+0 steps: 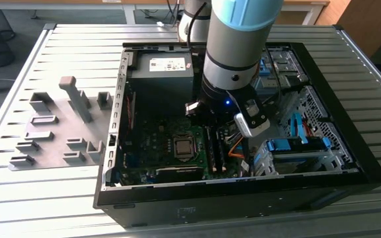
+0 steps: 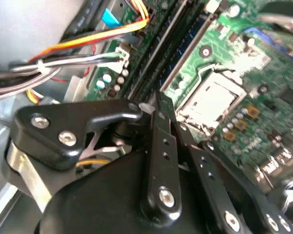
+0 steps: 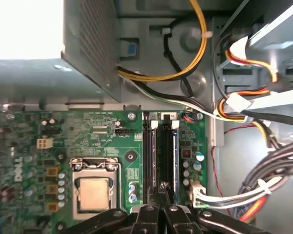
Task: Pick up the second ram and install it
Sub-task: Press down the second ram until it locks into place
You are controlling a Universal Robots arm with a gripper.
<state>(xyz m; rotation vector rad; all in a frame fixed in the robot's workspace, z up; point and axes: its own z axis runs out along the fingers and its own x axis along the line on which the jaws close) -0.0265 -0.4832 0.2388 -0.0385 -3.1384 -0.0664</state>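
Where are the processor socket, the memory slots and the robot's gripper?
processor socket (image 3: 94,191), first wrist view, its metal lid.
memory slots (image 3: 161,151), first wrist view, the dark long strips.
gripper (image 3: 162,187), first wrist view, at its fingertips.

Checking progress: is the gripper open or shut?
Shut: in the first wrist view the gripper shows fingertips meeting, no gap, over the memory slots.

An open black computer case (image 1: 369,173) lies on a slatted metal table (image 1: 65,198). Toward the left of the exterior view a grey fixture plate (image 1: 58,126) with upright blocks rests on the table. Inside the case, a green motherboard (image 3: 97,136) carries a silver processor socket (image 3: 94,192) at lower left of the first wrist view. Yellow, orange and black cables (image 3: 244,105) run at the right. A grey box at upper centre of the exterior view is probably the power supply (image 1: 160,74).
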